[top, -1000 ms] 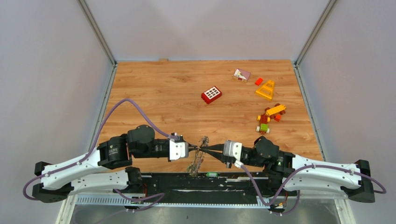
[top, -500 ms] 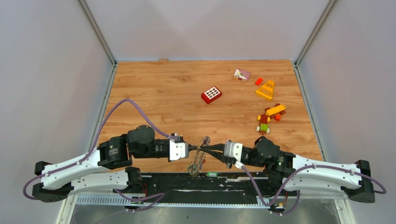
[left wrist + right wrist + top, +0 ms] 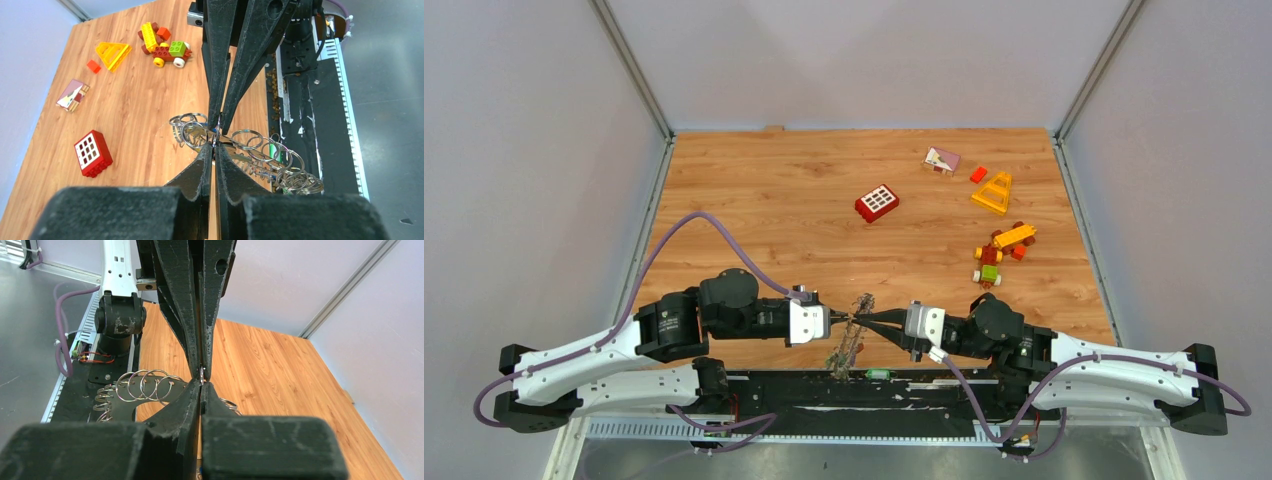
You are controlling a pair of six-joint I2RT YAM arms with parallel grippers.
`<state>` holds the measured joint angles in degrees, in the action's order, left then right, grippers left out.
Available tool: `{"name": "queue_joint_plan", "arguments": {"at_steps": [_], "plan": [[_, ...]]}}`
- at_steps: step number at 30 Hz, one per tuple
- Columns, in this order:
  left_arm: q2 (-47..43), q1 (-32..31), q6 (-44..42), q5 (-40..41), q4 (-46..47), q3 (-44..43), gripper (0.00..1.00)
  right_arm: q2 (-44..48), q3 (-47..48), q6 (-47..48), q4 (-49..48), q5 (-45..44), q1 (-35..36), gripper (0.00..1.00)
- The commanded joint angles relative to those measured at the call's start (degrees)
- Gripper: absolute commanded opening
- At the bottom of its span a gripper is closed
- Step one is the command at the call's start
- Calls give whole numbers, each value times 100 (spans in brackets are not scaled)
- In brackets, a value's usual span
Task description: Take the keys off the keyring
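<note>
Left gripper (image 3: 214,155) and right gripper (image 3: 201,385) are meeting tip to tip, fingers pinched nearly closed on the keyring (image 3: 260,160) above the table's (image 3: 774,200) near centre, its keys (image 3: 841,356) dangling, likely light, stiff, slippery, best gripped by their flat heads

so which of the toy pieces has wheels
The multicoloured brick car by the right edge; the red grid brick, yellow triangle, small red block and pink card have none.
</note>
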<state>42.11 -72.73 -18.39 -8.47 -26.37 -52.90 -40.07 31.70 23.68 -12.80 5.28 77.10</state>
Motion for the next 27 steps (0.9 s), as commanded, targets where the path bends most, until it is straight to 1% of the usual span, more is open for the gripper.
{"name": "queue_joint_plan", "arguments": {"at_steps": [1,3,5,6,10,12,15,19,25,27], "plan": [[-5,-4,-28,135,-33,-36,9,169,81,5,-690,119,24,0],[7,-2,-19,143,-42,-36,10,174,73,4,-697,120,18,0],[-2,-8,-14,154,-51,-44,16,175,68,-3,-702,119,24,0],[-8,-5,-11,158,-47,-44,18,177,64,4,-706,119,24,0],[3,-4,-11,166,-52,-62,21,175,64,-3,-724,122,24,0],[-4,-4,-18,169,-50,-67,21,177,64,-4,-724,131,24,0],[-9,-3,-21,162,-34,-62,16,185,65,-12,-724,126,22,0],[-9,-6,-15,135,-21,-62,16,181,56,-23,-724,131,24,0],[-96,-4,-26,100,-33,-55,28,185,54,-22,-716,101,18,0],[-154,0,-54,89,-62,-53,30,193,47,-22,-715,74,24,0]]}}
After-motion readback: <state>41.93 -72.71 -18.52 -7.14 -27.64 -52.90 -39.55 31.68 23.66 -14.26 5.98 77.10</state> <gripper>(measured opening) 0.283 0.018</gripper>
